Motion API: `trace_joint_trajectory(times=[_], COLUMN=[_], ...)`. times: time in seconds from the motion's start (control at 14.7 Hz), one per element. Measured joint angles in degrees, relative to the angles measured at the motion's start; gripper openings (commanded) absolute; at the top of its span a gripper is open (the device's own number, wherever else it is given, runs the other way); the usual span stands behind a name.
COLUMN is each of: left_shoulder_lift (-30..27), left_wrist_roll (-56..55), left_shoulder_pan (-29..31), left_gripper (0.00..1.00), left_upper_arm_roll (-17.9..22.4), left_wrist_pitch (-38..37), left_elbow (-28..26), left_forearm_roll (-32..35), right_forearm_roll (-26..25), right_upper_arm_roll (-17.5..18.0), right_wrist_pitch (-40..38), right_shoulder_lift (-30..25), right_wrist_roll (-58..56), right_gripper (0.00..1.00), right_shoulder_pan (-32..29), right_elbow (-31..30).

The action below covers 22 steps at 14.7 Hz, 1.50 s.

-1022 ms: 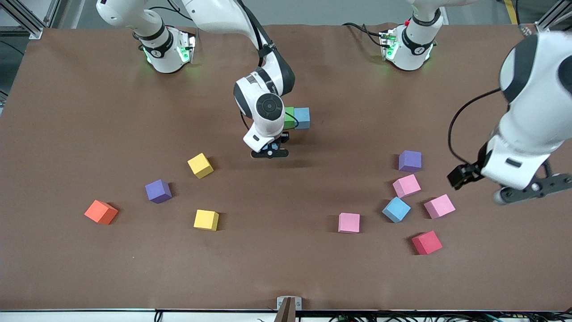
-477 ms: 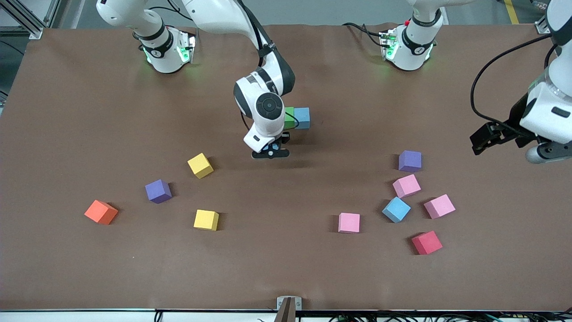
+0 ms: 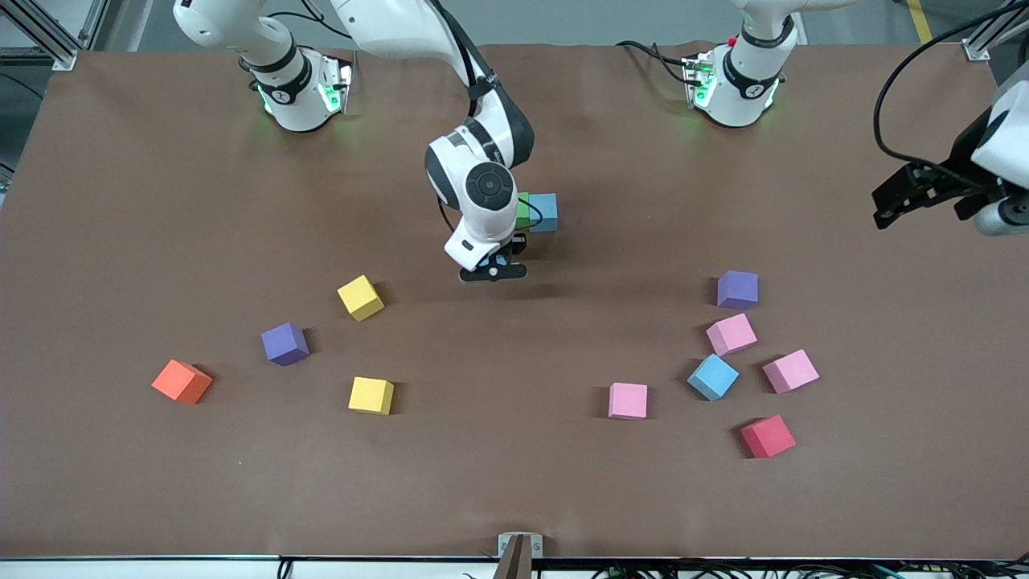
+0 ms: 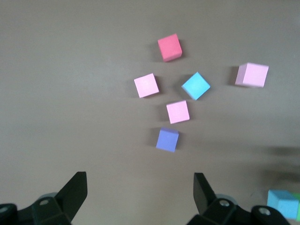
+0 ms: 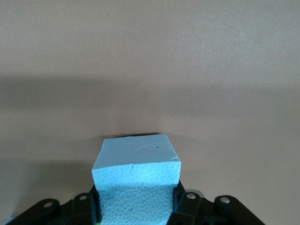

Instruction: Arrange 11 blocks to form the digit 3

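My right gripper [image 3: 492,269] is shut on a light blue block [image 5: 136,180] and holds it low over the table beside a green block [image 3: 522,211] and a blue block [image 3: 544,212] that sit side by side, partly hidden by the arm. My left gripper [image 4: 139,180] is open and empty, high over the left arm's end of the table [image 3: 1001,215]. Loose on the table lie a purple block [image 3: 737,289], pink blocks [image 3: 731,334] [image 3: 790,371] [image 3: 628,400], a blue block [image 3: 712,376], a red block [image 3: 768,436], yellow blocks [image 3: 360,297] [image 3: 371,396] and a second purple block [image 3: 284,344].
An orange cube [image 3: 182,381] lies toward the right arm's end, near the second purple block. The brown table mat [image 3: 514,482] is bare along the edge nearest the camera. The two arm bases [image 3: 301,88] [image 3: 735,84] stand at the top.
My left arm has risen and swung away from the pink and blue cluster toward its end of the table. My right gripper has shifted slightly toward the green and blue pair.
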Motion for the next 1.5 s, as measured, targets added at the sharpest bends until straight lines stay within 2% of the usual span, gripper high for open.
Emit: trace_joint_trajectory(times=[0.14, 0.34, 1.5], left_shoulder_lift=[-1.7, -2.5, -1.6], left_wrist_roll=[2.5, 2.8, 2.6], left_shoulder_pan=[-0.3, -0.4, -0.3], left_gripper=[1.00, 1.00, 1.00], left_upper_arm_roll=[1.8, 2.0, 2.5], left_wrist_pitch=[-0.3, -0.7, 0.1], left_elbow=[-2.0, -3.1, -3.4], left_forearm_roll=[-0.7, -0.8, -0.8], right_forearm_roll=[0.0, 0.0, -0.1], right_upper_arm_roll=[0.1, 0.2, 0.1], right_wrist_pitch=[0.0, 0.0, 0.0], right_shoulder_lift=[0.0, 0.0, -2.2], right_wrist_roll=[-1.3, -1.9, -2.0], right_gripper=[0.28, 0.28, 0.28], right_shoulder_pan=[0.1, 0.3, 2.0], right_elbow=[-0.7, -1.4, -4.9])
